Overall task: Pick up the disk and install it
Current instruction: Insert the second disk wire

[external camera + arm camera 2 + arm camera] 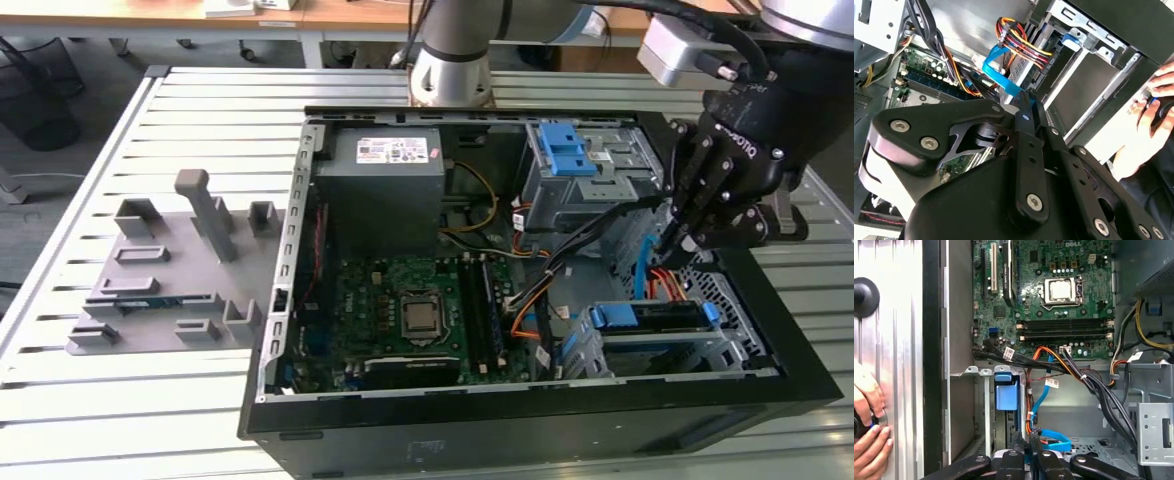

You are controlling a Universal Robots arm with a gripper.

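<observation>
The disk (pixel 654 316), a flat drive with a blue plastic frame at both ends, sits in the metal drive cage at the exterior view's lower right corner of the open computer case (pixel 287 300). In the first wrist view its blue frame end (pixel 1006 394) shows in the cage slot. My gripper (pixel 673 250) hangs above and just behind the cage, apart from the disk. Its fingers are shut, pressed together in both wrist views (pixel 1026 100) (pixel 1029 454), with nothing seen between them. A light blue data cable (pixel 999 75) lies just past the tips.
Bundles of black, orange and yellow cables (pixel 534 290) cross the case beside the cage. The grey power supply (pixel 384 165) and a blue latch on a grey cage (pixel 567 150) lie at the back. A grey fixture (pixel 174 270) stands on the slatted table. A person's hand (pixel 869 415) rests beside the case.
</observation>
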